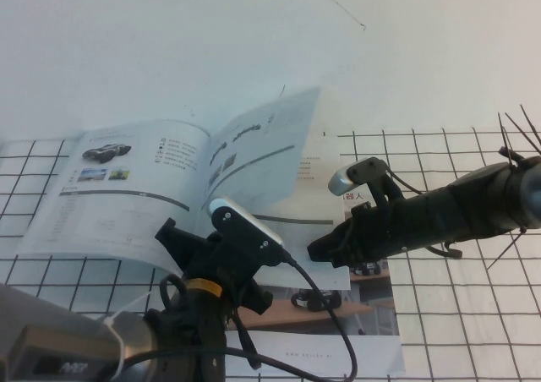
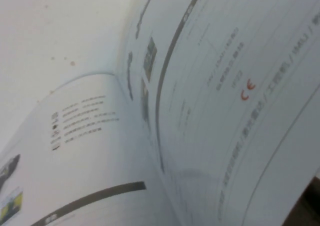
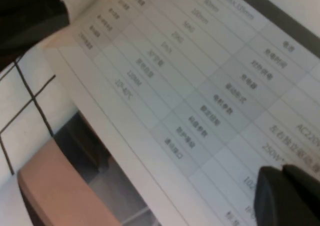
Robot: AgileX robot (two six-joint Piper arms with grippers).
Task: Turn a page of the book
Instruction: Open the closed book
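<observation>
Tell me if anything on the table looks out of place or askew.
Only the page stands raised mid-turn above the open book, which lies partly over another booklet. The left gripper and right gripper sit at the book's near edge.

Even, bright light washes the counter [image 1: 439, 331] pale, the raised page [image 1: 270, 133] looks hazy, and both wrist views are soft with blurred print.
</observation>
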